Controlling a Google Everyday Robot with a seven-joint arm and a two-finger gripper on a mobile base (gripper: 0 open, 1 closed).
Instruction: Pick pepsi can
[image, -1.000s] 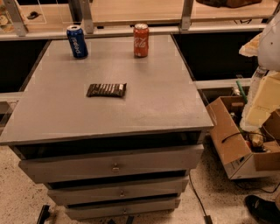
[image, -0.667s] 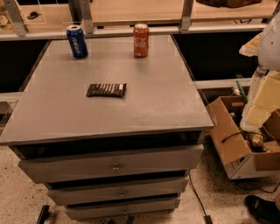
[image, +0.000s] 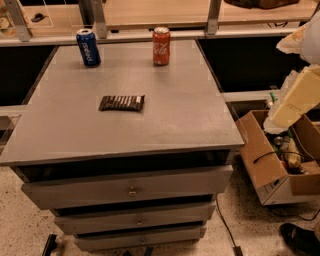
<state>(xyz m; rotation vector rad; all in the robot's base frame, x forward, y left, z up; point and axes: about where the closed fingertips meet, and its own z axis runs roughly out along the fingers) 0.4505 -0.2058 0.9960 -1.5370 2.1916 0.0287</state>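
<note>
You had the pepsi can (image: 88, 47) standing upright in the upper left of the frame, at the far left corner of the grey cabinet top (image: 165, 125), with its white lettering running down the blue side. To its right, near the top centre and well apart from it, the red Coca-Cola can (image: 161, 46) also stood upright, close to the same back edge. A dark wrapped snack bar (image: 122, 103) lay flat left of centre in the frame, nearer you than either can and touching neither.

Your gripper (image: 295, 100) showed only as a pale cream shape at the right edge of the frame, off the side of the cabinet and well apart from the pepsi can. You could not tell whether it was parted or closed, and nothing could be seen held in it.

Below the top, three grey drawers (image: 130, 187) filled the lower middle of the frame, each with a small knob. In the lower right, an open cardboard box (image: 260, 165) sat on the speckled floor (image: 240, 210) beside the cabinet, with mixed items inside.
</note>
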